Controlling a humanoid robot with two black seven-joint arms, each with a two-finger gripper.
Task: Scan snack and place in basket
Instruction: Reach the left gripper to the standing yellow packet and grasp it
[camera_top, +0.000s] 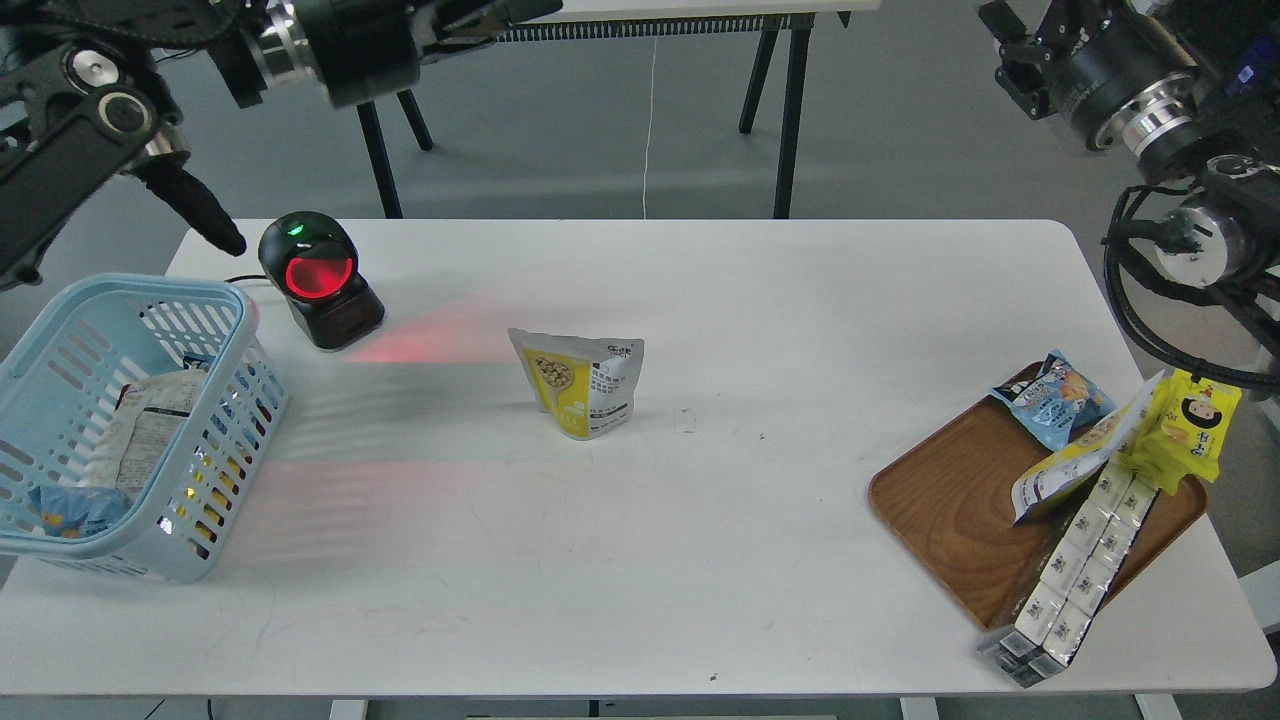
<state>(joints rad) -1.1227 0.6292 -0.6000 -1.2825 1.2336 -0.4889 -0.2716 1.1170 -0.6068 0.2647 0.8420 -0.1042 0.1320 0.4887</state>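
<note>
Head view is showing the snack (580, 384) standing upright and alone at mid-table, right of the scanner (318, 281), whose red window is glowing; the basket (120, 420) is sitting left of the scanner, already holding packets; both arms are hanging high at the top corners, their jaws out of sight, so we cannot tell their state; we are judging the pickup not yet begun; next we are needing to grasp the snack and turn it toward the scanner.

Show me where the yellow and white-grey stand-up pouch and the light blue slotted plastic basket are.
yellow and white-grey stand-up pouch (578, 385), head view, front face.
light blue slotted plastic basket (236, 400), head view, right side wall.
</note>
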